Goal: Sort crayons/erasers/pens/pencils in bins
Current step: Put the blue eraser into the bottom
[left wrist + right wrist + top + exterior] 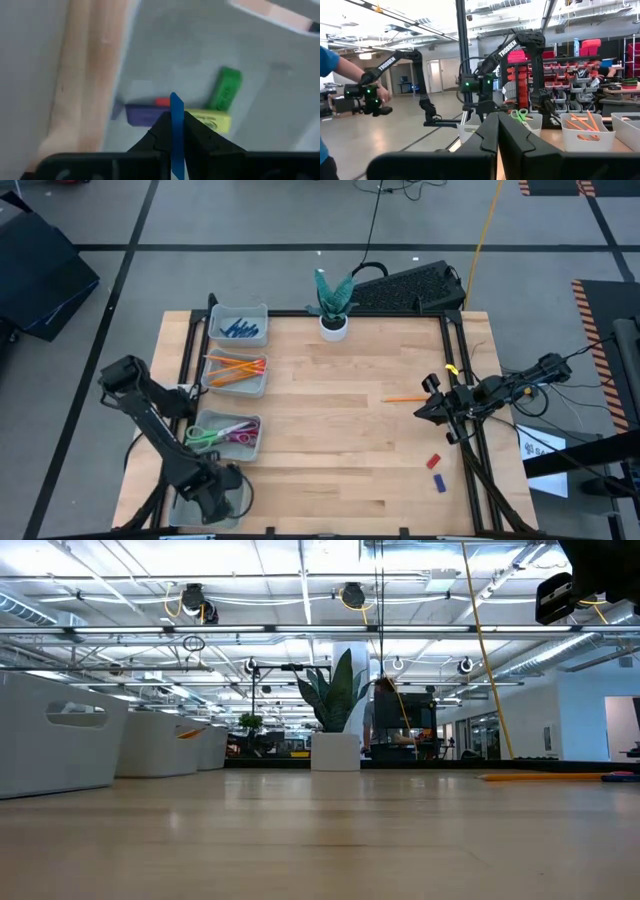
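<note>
My left gripper hangs over the nearest pale bin at the table's near left, shut on a blue eraser. Green, yellow, purple-blue and red erasers lie flat on that bin's floor. My right gripper is shut and empty, raised at the right, beside an orange pencil lying flat on the table. A red eraser and a blue one lie nearer the front. My left gripper pinches the blue eraser between its two fingers, which are on its flat faces. The fingers point down into the bin. The eraser stands edge-on, its free end sticking out past the fingertips, clear of the erasers below.
Three more bins line the left side: pens at the far end, pencils, then scissors. A white plant pot stands at the far edge, with a black case behind it. A small yellow piece lies near the right arm.
</note>
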Available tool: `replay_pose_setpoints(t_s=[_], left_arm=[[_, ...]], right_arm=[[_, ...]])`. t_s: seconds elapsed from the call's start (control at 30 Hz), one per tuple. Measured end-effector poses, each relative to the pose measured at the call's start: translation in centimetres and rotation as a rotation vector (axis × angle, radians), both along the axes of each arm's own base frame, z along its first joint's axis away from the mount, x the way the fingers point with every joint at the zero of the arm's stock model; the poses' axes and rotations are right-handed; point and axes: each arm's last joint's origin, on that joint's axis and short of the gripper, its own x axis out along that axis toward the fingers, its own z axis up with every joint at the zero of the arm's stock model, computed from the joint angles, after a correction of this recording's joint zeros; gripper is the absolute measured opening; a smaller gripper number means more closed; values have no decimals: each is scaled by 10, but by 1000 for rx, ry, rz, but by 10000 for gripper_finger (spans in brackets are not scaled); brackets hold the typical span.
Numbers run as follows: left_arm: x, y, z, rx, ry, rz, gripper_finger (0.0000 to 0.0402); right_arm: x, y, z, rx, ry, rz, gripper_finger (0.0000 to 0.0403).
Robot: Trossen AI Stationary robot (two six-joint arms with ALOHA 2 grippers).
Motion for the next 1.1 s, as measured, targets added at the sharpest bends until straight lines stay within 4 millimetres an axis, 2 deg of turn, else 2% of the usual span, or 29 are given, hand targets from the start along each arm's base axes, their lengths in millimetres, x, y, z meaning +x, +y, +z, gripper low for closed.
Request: replay_pose_setpoints(t_s=[0.1, 0.17, 0.3, 0.4, 0.53, 0.63, 0.7, 0.73, 0.9, 1.1], left_arm=[[1, 6, -6, 11, 11, 29, 32], [1, 7, -7, 15, 6, -20, 51], [3, 8, -7, -19, 32, -73, 118], [6, 11, -3, -90, 110, -39, 169], [17, 17, 27, -210, 90, 47, 210], [26, 26, 60, -256, -40, 138, 217], [31, 37, 80, -263, -145, 206, 217], [34, 43, 89, -255, -206, 239, 218], [46, 82, 114, -85, -525, 366, 218], [67, 127, 121, 72, -645, 375, 219]], right_arm=[[0, 0, 0, -2, -5, -2, 2], [0, -1, 2, -25, -24, -26, 2], [0, -1, 2, -54, -41, -45, 2], [-1, -2, 7, 13, -75, -42, 2], [-5, -3, 17, 200, -136, 4, 2], [-1, -7, 16, 271, -93, -137, 2], [7, -5, 3, 209, 56, -193, 2], [10, -3, 6, 180, 112, -207, 2], [38, 8, 44, 105, 296, -268, 2], [92, 27, 77, 15, 612, -317, 10]])
